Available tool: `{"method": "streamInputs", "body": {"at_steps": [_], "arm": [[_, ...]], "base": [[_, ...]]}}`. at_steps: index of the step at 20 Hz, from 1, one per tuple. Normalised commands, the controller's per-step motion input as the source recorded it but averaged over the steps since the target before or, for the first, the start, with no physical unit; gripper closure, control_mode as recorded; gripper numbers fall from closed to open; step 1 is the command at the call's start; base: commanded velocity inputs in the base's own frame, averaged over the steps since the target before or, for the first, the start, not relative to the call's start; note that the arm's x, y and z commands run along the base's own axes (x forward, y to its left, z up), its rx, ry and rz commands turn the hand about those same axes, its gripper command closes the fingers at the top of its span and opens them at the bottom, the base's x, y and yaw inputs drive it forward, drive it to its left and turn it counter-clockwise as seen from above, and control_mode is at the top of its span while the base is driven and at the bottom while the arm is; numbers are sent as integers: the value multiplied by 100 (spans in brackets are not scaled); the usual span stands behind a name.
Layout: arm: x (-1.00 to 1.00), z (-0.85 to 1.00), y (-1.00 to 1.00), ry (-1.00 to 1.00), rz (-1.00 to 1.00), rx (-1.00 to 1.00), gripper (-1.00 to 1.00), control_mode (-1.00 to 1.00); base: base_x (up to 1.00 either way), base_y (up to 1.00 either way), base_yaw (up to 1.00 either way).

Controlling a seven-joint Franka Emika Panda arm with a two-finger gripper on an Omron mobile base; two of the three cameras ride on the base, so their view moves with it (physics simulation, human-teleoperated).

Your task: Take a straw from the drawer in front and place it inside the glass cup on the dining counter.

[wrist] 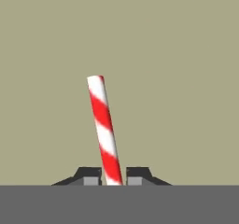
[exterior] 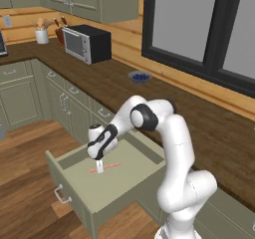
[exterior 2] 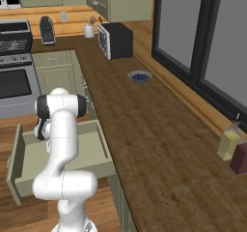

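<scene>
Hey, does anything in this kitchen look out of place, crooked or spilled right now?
Nothing stands out. The wide sage-green drawer is pulled open, as the task needs, and the thin red-and-white striped straw lies on its floor between the two-finger gripper's fingertips. The shallow glass bowl of blue berries sits upright on the dark wood worktop; nothing spilled.

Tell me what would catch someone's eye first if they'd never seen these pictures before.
The white arm bends down into the open sage-green drawer, which is pulled out from the cabinets under the long dark worktop. Its gripper sits right over the red-and-white straw lying on the drawer floor; the hand view shows the straw between the jaws, close on either side. Farther back stand a microwave and a bowl of blue berries.
</scene>
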Motion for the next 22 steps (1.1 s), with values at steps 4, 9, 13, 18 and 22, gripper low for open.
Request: {"method": "streamInputs", "body": {"at_steps": [4,9,13,18,22], "arm": [[-63,28,-8,-15,0,4,100,-100],[-64,93,-13,-17,-2,9,100,-100],[-30,100,-4,-6,-10,13,100,-100],[-17,100,0,-1,-14,15,100,-100],[-12,100,0,-4,-18,14,100,-100]], "base": [[0,0,0],[0,0,0],[0,0,0],[0,0,0],[0,0,0]]}}
